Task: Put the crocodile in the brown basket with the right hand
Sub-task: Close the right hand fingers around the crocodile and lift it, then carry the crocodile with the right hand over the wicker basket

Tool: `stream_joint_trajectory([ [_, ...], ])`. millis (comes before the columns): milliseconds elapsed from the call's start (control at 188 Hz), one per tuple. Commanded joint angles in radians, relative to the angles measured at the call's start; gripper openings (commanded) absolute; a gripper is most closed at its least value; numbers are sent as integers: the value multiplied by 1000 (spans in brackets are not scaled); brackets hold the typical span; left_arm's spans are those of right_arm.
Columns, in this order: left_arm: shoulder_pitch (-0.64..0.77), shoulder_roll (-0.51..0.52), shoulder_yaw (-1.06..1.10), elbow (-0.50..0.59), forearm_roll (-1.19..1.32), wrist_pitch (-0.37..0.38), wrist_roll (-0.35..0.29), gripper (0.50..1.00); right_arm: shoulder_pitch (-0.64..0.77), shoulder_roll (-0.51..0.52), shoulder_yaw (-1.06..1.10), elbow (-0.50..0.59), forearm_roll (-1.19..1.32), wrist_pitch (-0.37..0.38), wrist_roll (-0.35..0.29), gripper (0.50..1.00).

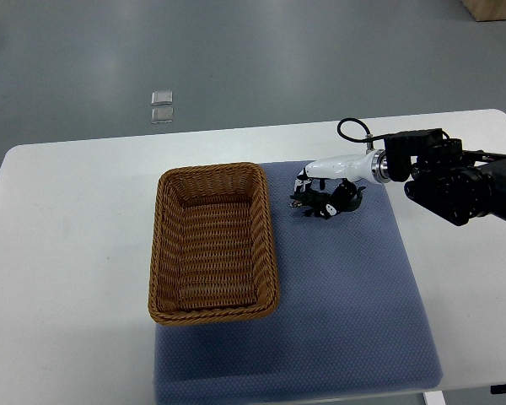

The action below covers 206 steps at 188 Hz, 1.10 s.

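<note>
Dark crocodile (pixel 312 205) under right hand (pixel 334 180), just beside brown basket (pixel 211 171)

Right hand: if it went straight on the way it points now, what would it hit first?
The right hand points left and is at the small dark crocodile toy; beyond that, it could be the blue mat or the right wall of the brown wicker basket that comes first, as hand height is unclear.
</note>
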Motion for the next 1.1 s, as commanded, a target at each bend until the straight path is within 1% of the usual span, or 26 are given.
stream_joint_trajectory([
  [0,0,0,0,-1,0,0,0,1000,6,-1,2,2,0,0,2,507],
  [91,0,0,0,-1,1,0,0,1000,9,-2,5,2,2,0,8,500],
  [181,-1,0,0,-1,1,0,0,1000,21,-7,6,2,2,0,36,500],
  [336,0,0,0,0,1,0,0,1000,41,-21,14,3,17,1,59,500],
  [453,0,0,0,0,0,0,0,1000,62,-45,23,3,23,1,88,500],
  [549,0,0,0,0,0,0,0,1000,88,-62,23,6,26,0,127,500],
  [810,0,0,0,0,1,0,0,1000,139,-51,29,35,44,-2,127,500],
  [884,0,0,0,0,0,0,0,1000,157,-38,31,69,44,-11,127,500],
  [991,0,0,0,0,0,0,0,1000,177,-24,29,157,38,-34,127,500],
  [1092,-1,0,0,0,0,0,0,1000,196,-2,26,201,29,-41,127,500],
])
